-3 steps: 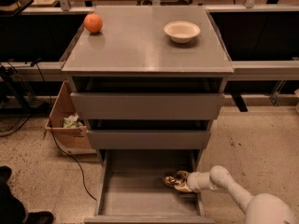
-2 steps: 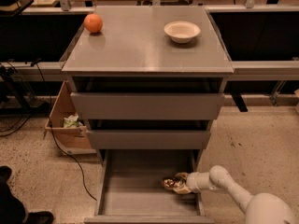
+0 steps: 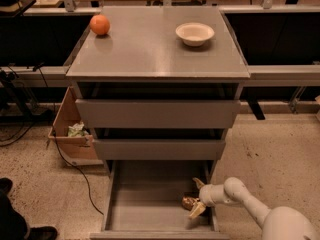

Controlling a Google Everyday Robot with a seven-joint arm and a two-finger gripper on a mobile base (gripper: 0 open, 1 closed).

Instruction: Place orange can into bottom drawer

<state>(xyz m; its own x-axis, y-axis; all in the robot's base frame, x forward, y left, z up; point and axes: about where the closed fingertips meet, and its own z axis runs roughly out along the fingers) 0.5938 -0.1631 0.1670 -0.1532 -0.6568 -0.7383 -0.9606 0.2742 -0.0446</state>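
Observation:
The orange can (image 3: 188, 201) lies on the flat grey floor of the bottom drawer (image 3: 145, 209), near its right wall; the drawer is pulled out wide. My gripper (image 3: 194, 198) reaches into the drawer from the right on its white arm. Its two pale fingers are spread apart, one above the can and one (image 3: 196, 210) below it. The can sits between the fingertips, at their left end, and I cannot tell whether they touch it.
A round orange fruit (image 3: 100, 24) and a white bowl (image 3: 194, 33) sit on the cabinet top (image 3: 150, 49). The two upper drawers (image 3: 157, 113) are partly out above the bottom one. A cardboard box (image 3: 71, 134) and cables lie at the left.
My gripper's fingers have spread apart from around the can. The can now sits a little lower, on the drawer floor. The arm has barely moved.

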